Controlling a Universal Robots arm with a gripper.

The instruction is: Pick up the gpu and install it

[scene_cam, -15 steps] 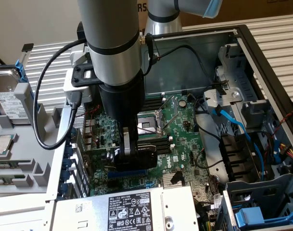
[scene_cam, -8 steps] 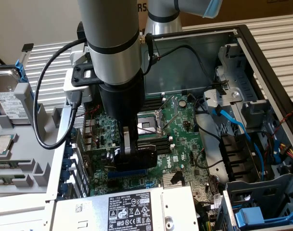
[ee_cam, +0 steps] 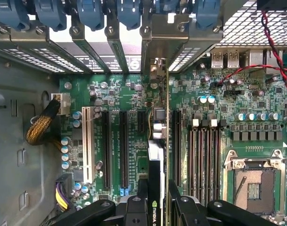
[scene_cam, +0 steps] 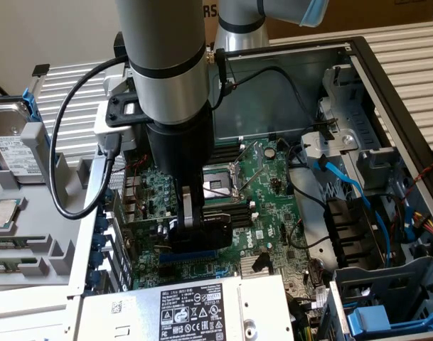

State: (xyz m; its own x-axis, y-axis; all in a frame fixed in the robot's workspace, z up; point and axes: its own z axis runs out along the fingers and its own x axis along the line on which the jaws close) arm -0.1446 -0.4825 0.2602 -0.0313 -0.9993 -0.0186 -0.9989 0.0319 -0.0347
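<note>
Claw clamped the gpu edge-on over the motherboard, bracket toward twelve o'clock. Install step, I judged; seating demanded slot alignment.

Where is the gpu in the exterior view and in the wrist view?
Exterior view: the gpu sits low in the gripper, just above the motherboard, centre of the open case.
Wrist view: the gpu is seen edge-on between the fingers, standing over the slots.
Shared landmark: the empty CPU socket.
</note>
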